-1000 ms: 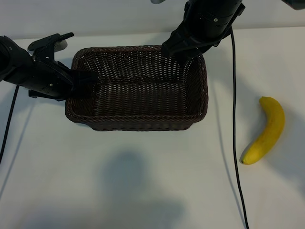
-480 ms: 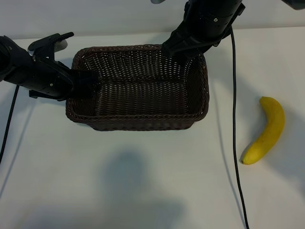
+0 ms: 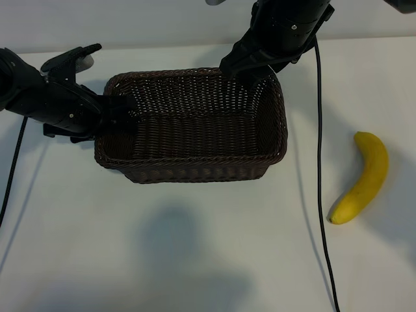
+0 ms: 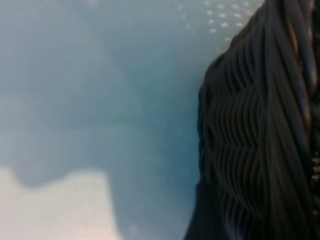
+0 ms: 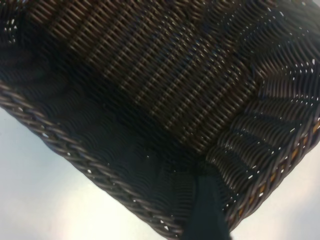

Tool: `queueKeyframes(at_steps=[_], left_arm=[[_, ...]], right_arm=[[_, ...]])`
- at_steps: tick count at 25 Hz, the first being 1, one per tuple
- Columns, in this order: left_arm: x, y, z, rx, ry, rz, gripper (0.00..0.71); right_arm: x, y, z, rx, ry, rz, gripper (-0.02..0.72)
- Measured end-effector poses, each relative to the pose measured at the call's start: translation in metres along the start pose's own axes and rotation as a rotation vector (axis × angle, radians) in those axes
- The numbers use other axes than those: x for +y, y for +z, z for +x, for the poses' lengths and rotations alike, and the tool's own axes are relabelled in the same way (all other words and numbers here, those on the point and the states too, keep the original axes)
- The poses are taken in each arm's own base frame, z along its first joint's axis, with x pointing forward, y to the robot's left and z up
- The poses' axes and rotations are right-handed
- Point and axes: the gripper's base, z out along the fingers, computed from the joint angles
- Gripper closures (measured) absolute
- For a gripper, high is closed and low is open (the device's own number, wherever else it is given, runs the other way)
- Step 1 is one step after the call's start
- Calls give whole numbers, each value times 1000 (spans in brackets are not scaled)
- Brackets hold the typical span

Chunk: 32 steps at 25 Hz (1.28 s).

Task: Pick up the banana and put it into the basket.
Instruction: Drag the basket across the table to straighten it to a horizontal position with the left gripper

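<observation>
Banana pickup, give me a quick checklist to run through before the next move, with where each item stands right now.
1. Banana free on the table, nothing on it: ok.
2. Basket upright and empty: ok.
3. Left hand clear of the basket's left wall: not ok, it sits right at it.
4. Right hand clear of the basket: not ok, it hangs over the back right corner.
5. Cable off the banana: ok, it runs beside it.
6. Right hand open for a grasp: cannot tell.
</observation>
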Motion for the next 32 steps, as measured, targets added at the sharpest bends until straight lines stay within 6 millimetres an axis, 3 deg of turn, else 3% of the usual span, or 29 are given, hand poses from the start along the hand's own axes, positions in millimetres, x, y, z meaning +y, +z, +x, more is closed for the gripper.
queueKeyframes(at_steps=[17, 32], left_arm=[[-11, -34, 0, 7, 28, 4, 121], [-32, -103, 0, -115, 92, 34, 121]], right_arm=[[0, 0, 0, 0, 0, 0, 191], [0, 0, 0, 0, 0, 0, 191]])
